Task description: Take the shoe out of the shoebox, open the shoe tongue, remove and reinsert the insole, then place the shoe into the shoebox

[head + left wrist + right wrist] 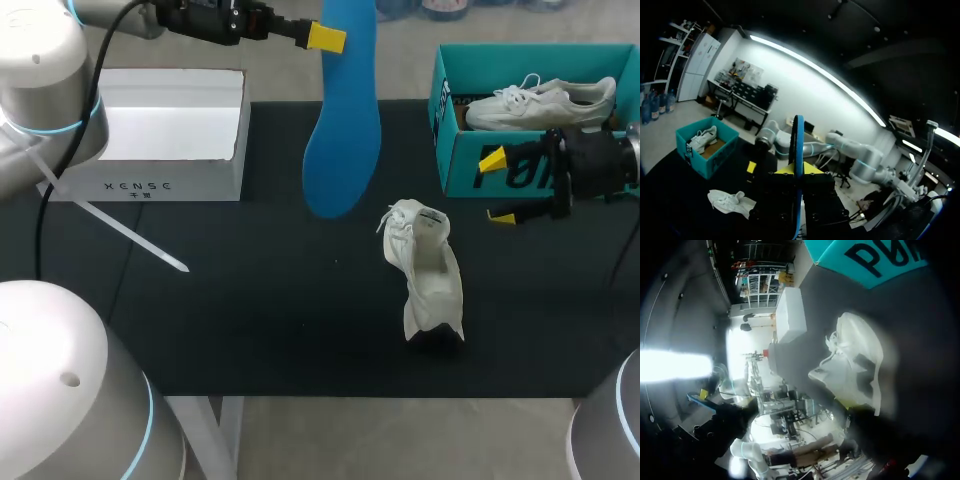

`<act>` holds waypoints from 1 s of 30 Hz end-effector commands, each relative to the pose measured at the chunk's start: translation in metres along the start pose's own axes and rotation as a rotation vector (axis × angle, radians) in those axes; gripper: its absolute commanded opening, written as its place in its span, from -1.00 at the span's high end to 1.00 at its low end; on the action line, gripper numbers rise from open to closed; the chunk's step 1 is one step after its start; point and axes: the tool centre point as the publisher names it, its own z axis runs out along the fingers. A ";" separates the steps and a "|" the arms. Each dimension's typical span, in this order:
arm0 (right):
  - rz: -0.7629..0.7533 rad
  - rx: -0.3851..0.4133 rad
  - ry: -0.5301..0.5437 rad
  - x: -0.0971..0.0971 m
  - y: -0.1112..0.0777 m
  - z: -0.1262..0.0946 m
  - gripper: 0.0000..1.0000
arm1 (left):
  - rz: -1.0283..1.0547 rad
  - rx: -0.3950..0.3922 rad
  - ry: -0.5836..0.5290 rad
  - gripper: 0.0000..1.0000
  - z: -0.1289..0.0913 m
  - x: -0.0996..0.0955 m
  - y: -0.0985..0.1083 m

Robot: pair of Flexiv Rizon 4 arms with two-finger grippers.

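Note:
My left gripper (325, 38) is raised above the table's far side, shut on the top end of a blue insole (341, 130) that hangs straight down. In the left wrist view the insole (798, 145) shows edge-on between the yellow tips. A white shoe (426, 275) lies on the black mat, its tongue pulled open, below and to the right of the insole. My right gripper (496, 188) is open in front of the teal shoebox (452, 150), just right of the shoe (855, 357). A second white shoe (540, 100) lies inside the box.
A white box (170, 135) stands at the back left of the mat. A thin white rod (130, 235) slants over the mat's left part. The teal shoebox (707, 150) takes up the back right corner.

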 end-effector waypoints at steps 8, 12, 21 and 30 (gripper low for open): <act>0.016 0.000 0.101 0.017 0.008 0.028 -1.00 | 0.001 0.001 -0.002 1.00 0.000 0.000 0.001; 0.051 0.004 0.119 0.025 0.008 0.039 -1.00 | 0.001 0.001 -0.002 1.00 0.000 0.000 0.001; 0.044 0.019 0.129 0.046 -0.002 0.069 -1.00 | 0.001 0.001 -0.002 1.00 0.000 0.000 0.001; 0.030 0.025 0.145 0.055 -0.012 0.092 -1.00 | 0.001 0.001 -0.002 1.00 0.000 0.000 0.001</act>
